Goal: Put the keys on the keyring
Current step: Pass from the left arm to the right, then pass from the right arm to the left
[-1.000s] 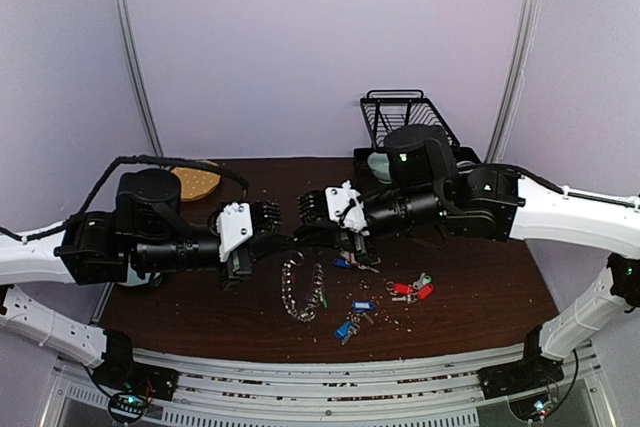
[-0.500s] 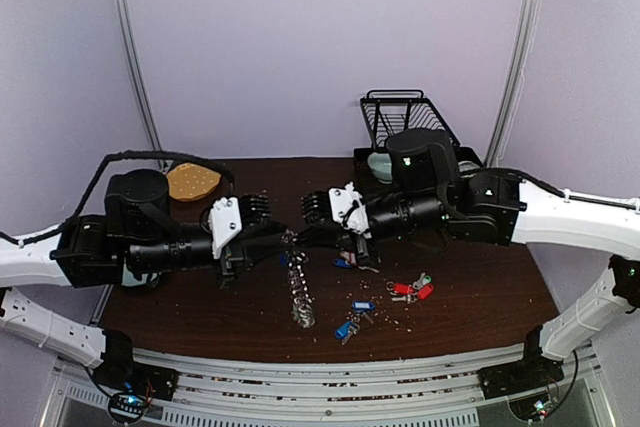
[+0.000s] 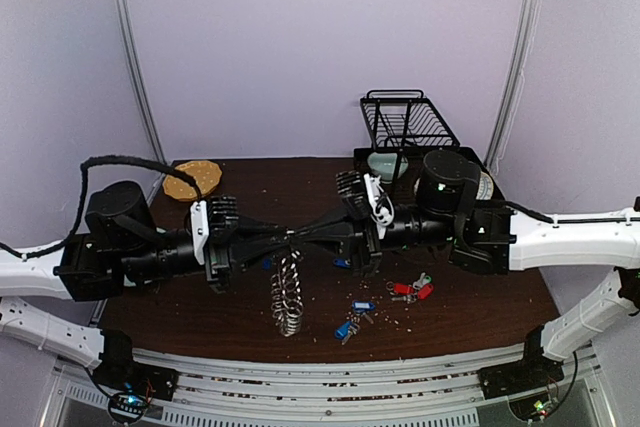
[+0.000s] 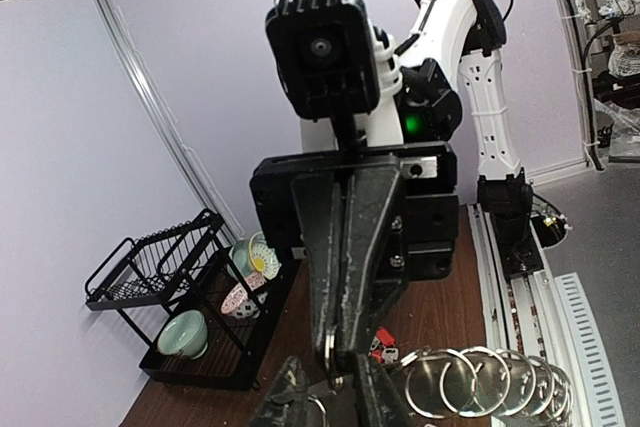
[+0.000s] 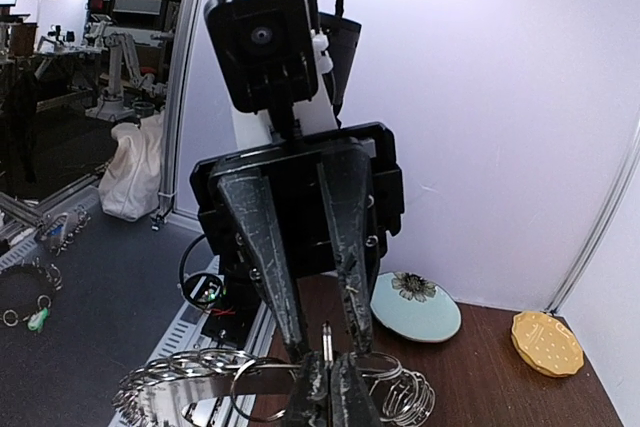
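The keyring (image 3: 288, 292), a chain of silver split rings, hangs in a narrow loop above the table between both grippers. My left gripper (image 3: 283, 239) is open around its top from the left. My right gripper (image 3: 300, 237) meets it from the right, shut on one ring. In the left wrist view my own gripper (image 4: 330, 397) sits below the right gripper (image 4: 340, 347), with rings (image 4: 470, 379) trailing right. In the right wrist view my gripper (image 5: 329, 372) pinches an upright ring. Keys lie on the table: red tags (image 3: 412, 290), blue tags (image 3: 350, 327).
A black dish rack (image 3: 405, 117) with bowls stands at the back right, and a pale blue plate (image 3: 385, 162) lies at the left. A tan round disc (image 3: 193, 179) lies at the back left. Crumbs are scattered over the dark wooden table (image 3: 480, 287).
The left gripper took the keyring off the table and lifted it. The right gripper closed on it from the right. Both arms drew apart, and the ring now hangs between them.
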Motion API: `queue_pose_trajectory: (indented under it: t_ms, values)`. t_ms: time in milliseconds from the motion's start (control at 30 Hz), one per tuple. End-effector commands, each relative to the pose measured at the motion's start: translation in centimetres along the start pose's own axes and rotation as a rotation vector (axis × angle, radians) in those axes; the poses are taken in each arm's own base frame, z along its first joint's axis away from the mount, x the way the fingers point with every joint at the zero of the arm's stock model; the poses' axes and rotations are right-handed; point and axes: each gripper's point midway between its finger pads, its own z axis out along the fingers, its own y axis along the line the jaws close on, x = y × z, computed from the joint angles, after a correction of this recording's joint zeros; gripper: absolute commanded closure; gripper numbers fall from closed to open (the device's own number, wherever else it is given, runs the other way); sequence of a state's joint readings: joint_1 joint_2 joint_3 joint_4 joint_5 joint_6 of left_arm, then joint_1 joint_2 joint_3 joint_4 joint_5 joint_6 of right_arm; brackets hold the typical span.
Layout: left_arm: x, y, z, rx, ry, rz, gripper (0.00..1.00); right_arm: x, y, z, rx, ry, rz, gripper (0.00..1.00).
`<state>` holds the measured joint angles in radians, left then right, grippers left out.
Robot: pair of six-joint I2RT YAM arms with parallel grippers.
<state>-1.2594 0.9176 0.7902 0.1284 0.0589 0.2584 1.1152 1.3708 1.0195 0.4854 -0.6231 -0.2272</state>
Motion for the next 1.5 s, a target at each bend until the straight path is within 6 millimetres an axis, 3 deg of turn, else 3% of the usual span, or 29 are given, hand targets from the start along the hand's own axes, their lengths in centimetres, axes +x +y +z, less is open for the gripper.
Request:
queue_pose_trajectory:
  t_ms: [0, 333, 500, 633, 800, 900, 967, 1033, 1267, 1367, 1467]
  values:
    - [-1.7, -0.2, -0.4, 0.011, -0.1, 0.002, 0.8, -4.1, 0.2, -0.5, -0.012, -0.153, -0.025, 1.0]
    - [-1.5, 0.3, -0.4, -0.017, -0.087, -0.029, 0.83, -4.1, 0.6, -0.4, -0.036, -0.151, -0.034, 1.0]
    - [-2.6, 0.6, -0.7, -0.025, -0.132, -0.016, 0.75, -3.9, 0.6, -0.3, -0.034, -0.144, -0.036, 1.0]
    - [-3.2, 0.5, -0.1, -0.009, -0.147, -0.023, 0.8, -3.9, 0.5, -0.3, -0.034, -0.135, -0.043, 1.0]
    - [-2.7, 0.2, 0.2, 0.001, -0.125, -0.014, 1.0, -3.9, 0.5, -0.3, -0.033, -0.13, -0.047, 1.0]
    - [-2.7, 0.3, 0.2, 0.001, -0.126, -0.017, 1.0, -3.7, 0.5, -0.2, -0.035, -0.12, -0.05, 1.0]
    - [-2.8, 0.4, 0.0, -0.006, -0.13, -0.019, 0.88, -3.5, 0.5, -0.2, -0.035, -0.112, -0.051, 1.0]
    - [-3.0, 0.5, 0.0, -0.014, -0.135, -0.025, 0.83, -3.5, 0.5, -0.2, -0.035, -0.112, -0.052, 1.0]
    - [-2.9, 0.4, 0.2, -0.013, -0.148, -0.031, 0.98, -3.6, 0.6, -0.2, -0.039, -0.112, -0.055, 1.0]
    - [-3.0, 0.5, 0.2, -0.017, -0.154, -0.029, 0.89, -3.3, 0.6, -0.1, -0.045, -0.099, -0.055, 1.0]
    - [-3.0, 0.4, 0.2, -0.013, -0.156, -0.025, 0.98, -3.2, 0.7, -0.2, -0.046, -0.093, -0.055, 1.0]
